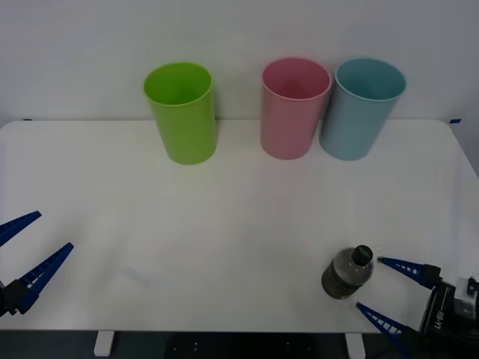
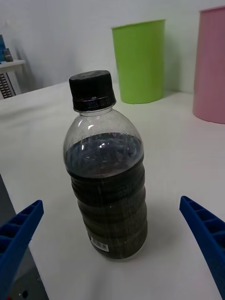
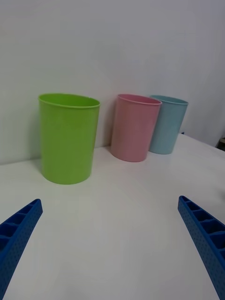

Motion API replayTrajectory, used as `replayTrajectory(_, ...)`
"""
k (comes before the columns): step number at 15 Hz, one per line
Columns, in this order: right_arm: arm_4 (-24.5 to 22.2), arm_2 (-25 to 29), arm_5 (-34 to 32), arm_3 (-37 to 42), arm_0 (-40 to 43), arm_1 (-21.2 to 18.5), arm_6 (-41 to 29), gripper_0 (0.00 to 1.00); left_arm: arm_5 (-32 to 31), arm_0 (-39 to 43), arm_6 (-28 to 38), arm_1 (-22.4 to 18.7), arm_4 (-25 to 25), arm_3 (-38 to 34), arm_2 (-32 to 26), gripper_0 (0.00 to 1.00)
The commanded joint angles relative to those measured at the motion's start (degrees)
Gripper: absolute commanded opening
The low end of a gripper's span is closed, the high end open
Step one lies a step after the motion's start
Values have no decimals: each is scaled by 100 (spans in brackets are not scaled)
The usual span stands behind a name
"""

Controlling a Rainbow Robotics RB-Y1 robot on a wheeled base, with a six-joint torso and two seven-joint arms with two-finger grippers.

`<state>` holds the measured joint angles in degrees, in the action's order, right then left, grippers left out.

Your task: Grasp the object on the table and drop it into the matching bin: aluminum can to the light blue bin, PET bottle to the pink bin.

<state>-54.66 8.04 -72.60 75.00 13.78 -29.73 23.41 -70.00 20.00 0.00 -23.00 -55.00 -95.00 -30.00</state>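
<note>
The PET bottle (image 1: 348, 272) (image 2: 106, 178) stands upright near the table's (image 1: 224, 224) front right edge: clear plastic, dark liquid, black cap. My right gripper (image 1: 382, 288) (image 2: 112, 243) is open just to its right, fingers spread on either side and apart from it. The pink bin (image 1: 293, 107) (image 2: 211, 65) (image 3: 134, 126) stands at the back, with the light blue bin (image 1: 363, 107) (image 3: 167, 123) touching its right side. My left gripper (image 1: 26, 258) (image 3: 110, 243) hangs open at the front left edge, holding nothing.
A lime green bin (image 1: 182, 111) (image 2: 139, 60) (image 3: 68, 137) stands at the back, left of the pink one. A wall rises right behind the bins. The wide white surface between the bins and the grippers is bare.
</note>
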Motion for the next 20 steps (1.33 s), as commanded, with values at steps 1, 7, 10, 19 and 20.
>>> replayTrajectory(1, -1, -197, 158, -161, -182, 99, 137, 100, 0, 0, 0, 0, 0, 0, 0, 100)
replayTrajectory(7, -27, -514, 624, -161, -358, 292, 322, 100, 0, 0, 0, 0, 0, 0, 0, 100)
replayTrajectory(10, -27, -637, 747, -161, -420, 362, 374, 100, 0, 0, 0, 0, 0, 0, 0, 100)
replayTrajectory(19, -27, -698, 800, -161, -463, 406, 462, 4, 0, 0, 0, 0, 0, 0, 0, 100)
replayTrajectory(20, -27, -698, 800, -161, -463, 406, 462, 0, 0, 0, 0, 0, 0, 0, 0, 100)
